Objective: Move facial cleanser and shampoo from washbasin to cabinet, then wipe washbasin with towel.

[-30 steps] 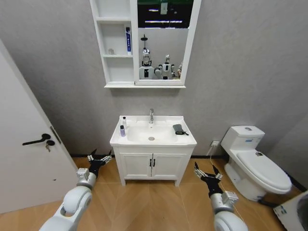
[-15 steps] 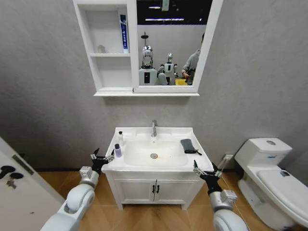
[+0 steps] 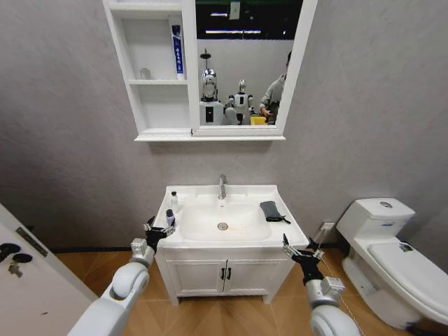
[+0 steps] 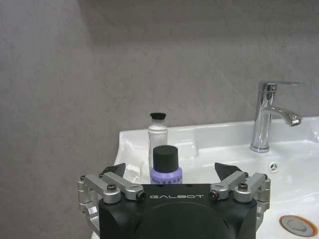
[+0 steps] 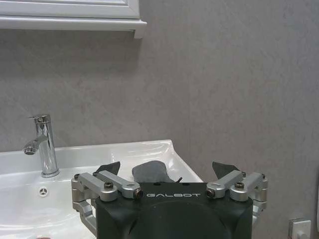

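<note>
L gripper (image 4: 169,172) wide open – empty, by purple bottle (image 4: 166,164)

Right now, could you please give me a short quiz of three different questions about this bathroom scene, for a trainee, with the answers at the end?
1. True or false: the towel lies on the washbasin rim, on the robot's right of the tap.
2. Which bottle stands nearer the left gripper? A) purple bottle with dark cap B) white bottle behind it
3. Fill in: both the left gripper and the right gripper have their fingers ____.

Key: 1 true; 2 A; 3 open.
</note>
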{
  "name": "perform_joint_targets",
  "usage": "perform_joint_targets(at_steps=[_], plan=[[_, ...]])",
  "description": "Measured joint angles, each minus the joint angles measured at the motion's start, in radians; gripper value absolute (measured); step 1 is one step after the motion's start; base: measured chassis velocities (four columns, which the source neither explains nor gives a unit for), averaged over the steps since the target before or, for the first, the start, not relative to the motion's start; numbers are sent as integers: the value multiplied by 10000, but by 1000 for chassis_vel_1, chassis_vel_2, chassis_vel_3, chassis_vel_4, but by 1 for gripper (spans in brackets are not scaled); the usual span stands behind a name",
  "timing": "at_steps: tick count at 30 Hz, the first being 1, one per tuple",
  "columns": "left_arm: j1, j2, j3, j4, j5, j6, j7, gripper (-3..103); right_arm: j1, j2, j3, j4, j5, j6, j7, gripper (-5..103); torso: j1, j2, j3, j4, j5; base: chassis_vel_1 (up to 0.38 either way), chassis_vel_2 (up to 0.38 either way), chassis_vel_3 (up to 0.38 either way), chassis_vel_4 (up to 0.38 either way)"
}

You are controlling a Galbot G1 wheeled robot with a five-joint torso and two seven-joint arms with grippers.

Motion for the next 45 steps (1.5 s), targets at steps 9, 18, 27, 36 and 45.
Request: perform_joint_targets(at_steps=[9,18,27,36,45], plan=[[-260,-296,63,908,244,-156,37,98,-36,-50,11,-52,7,87,-50,100,-1,0,-1,3,0,0,0,0,0],[-644,-368,292,1345,262,-204,48,98,-21,-63,41,-121,22,130,-72,100,-1,0,-1,1,0,0,0,0,0],[-1023,-632,408,1891,335,-309,52,98,-33,-130,53,-151,62,188,-83,100,-1,-1,-1,2,0,0,0,0,0],[-1537,-816,586,2482,503,-411,156,98,-87,-379,168,-58,179,215,-99,100,-2,-1,-1,1,0,0,0,0,0],[-1677,-862,607,2623,430,-442,142,86,-79,-361,151,-66,201,215,-80,100,-2,0,-1,2,0,0,0,0,0]])
